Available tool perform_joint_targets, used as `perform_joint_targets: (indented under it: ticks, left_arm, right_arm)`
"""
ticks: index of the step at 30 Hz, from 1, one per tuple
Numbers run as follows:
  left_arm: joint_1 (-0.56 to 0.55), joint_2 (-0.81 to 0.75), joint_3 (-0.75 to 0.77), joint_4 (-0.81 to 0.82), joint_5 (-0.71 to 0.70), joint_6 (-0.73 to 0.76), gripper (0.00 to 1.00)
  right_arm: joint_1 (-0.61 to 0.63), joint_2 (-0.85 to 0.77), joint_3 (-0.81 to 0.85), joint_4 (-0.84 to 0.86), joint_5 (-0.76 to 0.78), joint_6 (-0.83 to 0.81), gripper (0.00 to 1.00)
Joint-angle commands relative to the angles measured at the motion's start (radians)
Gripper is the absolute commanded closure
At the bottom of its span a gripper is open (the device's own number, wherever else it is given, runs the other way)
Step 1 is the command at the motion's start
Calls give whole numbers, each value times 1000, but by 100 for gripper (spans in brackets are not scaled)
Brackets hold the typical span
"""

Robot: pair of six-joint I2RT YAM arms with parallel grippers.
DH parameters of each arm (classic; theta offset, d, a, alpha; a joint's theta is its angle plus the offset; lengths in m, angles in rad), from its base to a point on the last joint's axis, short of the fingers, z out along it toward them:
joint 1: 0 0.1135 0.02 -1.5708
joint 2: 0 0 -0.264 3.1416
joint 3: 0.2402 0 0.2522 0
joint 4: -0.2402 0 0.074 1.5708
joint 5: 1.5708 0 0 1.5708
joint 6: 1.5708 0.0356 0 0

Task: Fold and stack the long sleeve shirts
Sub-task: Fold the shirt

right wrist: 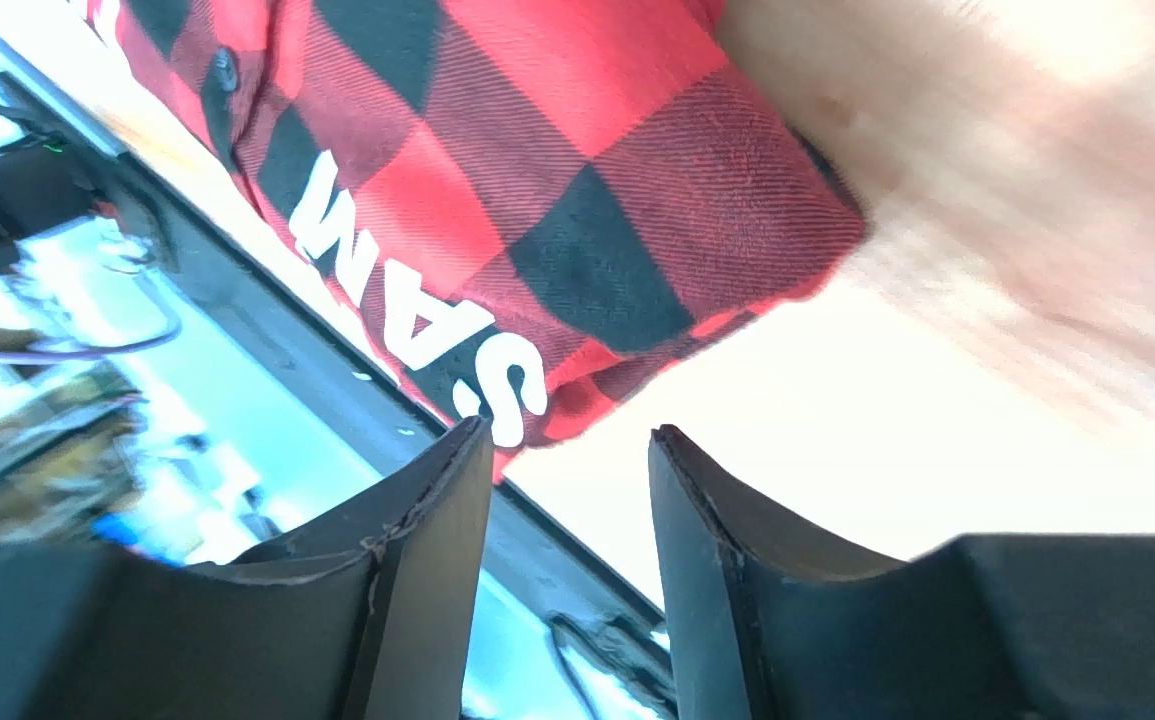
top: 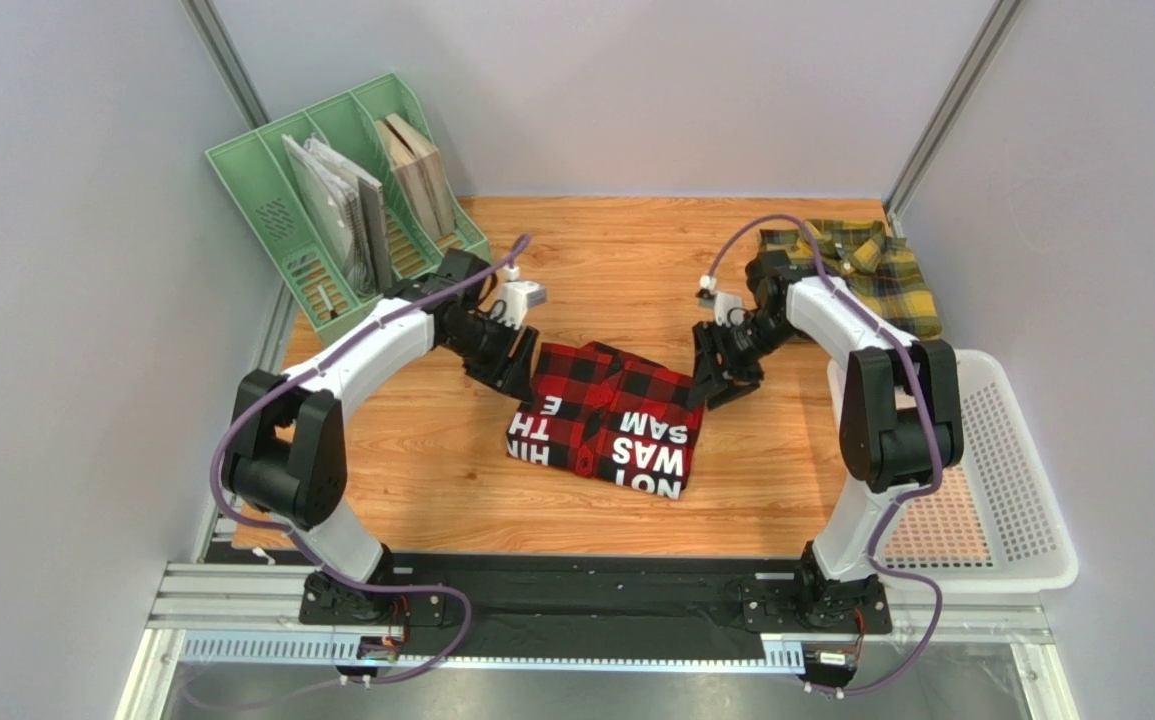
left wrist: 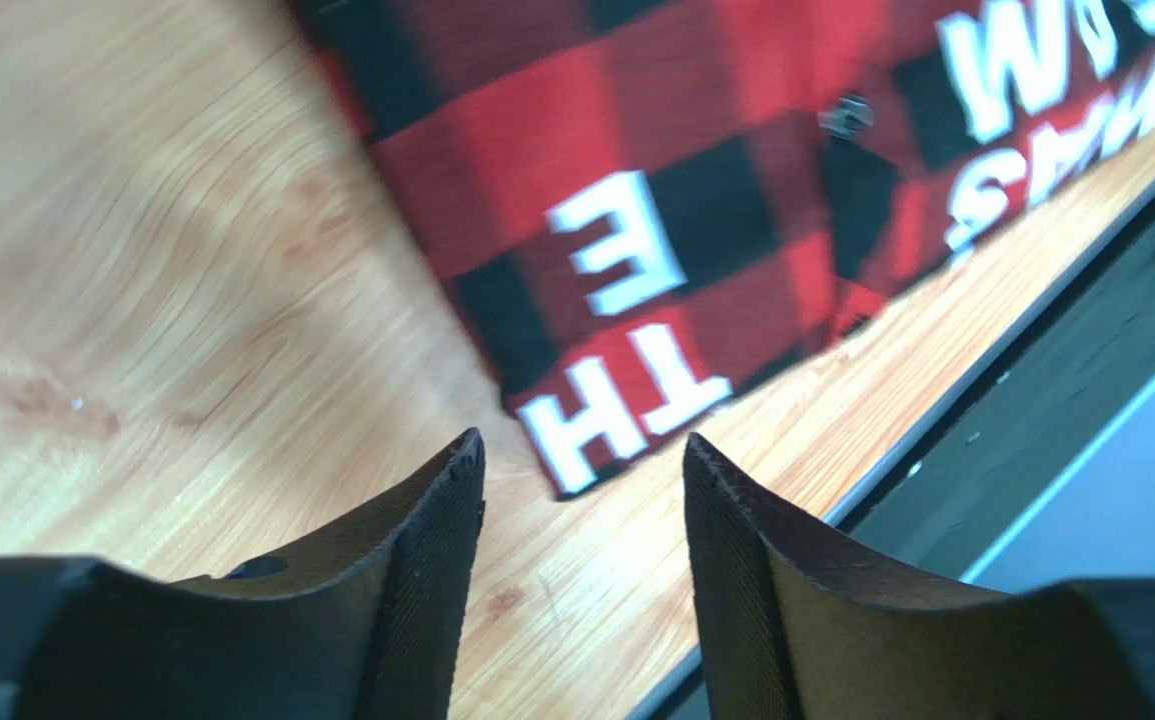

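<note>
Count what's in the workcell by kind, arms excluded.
Plaid shirts: 2 (red-and-black shirt folded mid-table, yellow-and-green shirt at the far right corner)
Green file rack: 1 (contents not counted)
White basket: 1
Total: 4

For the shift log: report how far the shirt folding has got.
Done: the red-and-black shirt lies folded into a compact rectangle in the middle of the table. In hand: nothing is held; the left gripper and right gripper are open near its far corners. Left: the yellow-and-green shirt lies already folded at the far right corner, but nothing is stacked.
</note>
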Motion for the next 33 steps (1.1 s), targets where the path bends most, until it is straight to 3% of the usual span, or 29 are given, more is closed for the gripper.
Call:
perform_joint_targets:
  ticks: [1,4,10,13,15,21,23,27,30,33]
  left_arm:
    - [-164,-55,42,-76,-95,122,45]
    - [-235,-24,41,-68,-100,110,47]
    - [-252,137,100,-34,-65,68,49]
    - [-258,203,108,-34,-35,39,52]
    - [-270,227,84,-28,-6,30,59]
    - [-344,191,-23,15,135,42,62]
    - [-341,143,-56,62,197,47,58]
    - [-286,1,-88,96,235,13,51]
    - [-162,-56,-73,110,259,-28,50]
    - [-56,-33,-47,119,434,-89,46]
  right_arm:
    - [-4,-55,88,-134,118,-153,53]
    - [-2,-55,122,-101,129,-140,52]
    - [27,43,160,32,95,-60,52]
    - [55,138,179,66,132,-48,63]
    - [58,181,191,104,170,-38,76]
    - [76,341,341,182,253,-22,86]
    - [113,385,442,205,264,-15,87]
    - [183,421,637,219,250,-17,86]
    - [196,378,734,163,258,-34,81]
    - [168,254,666,149,237,-51,65]
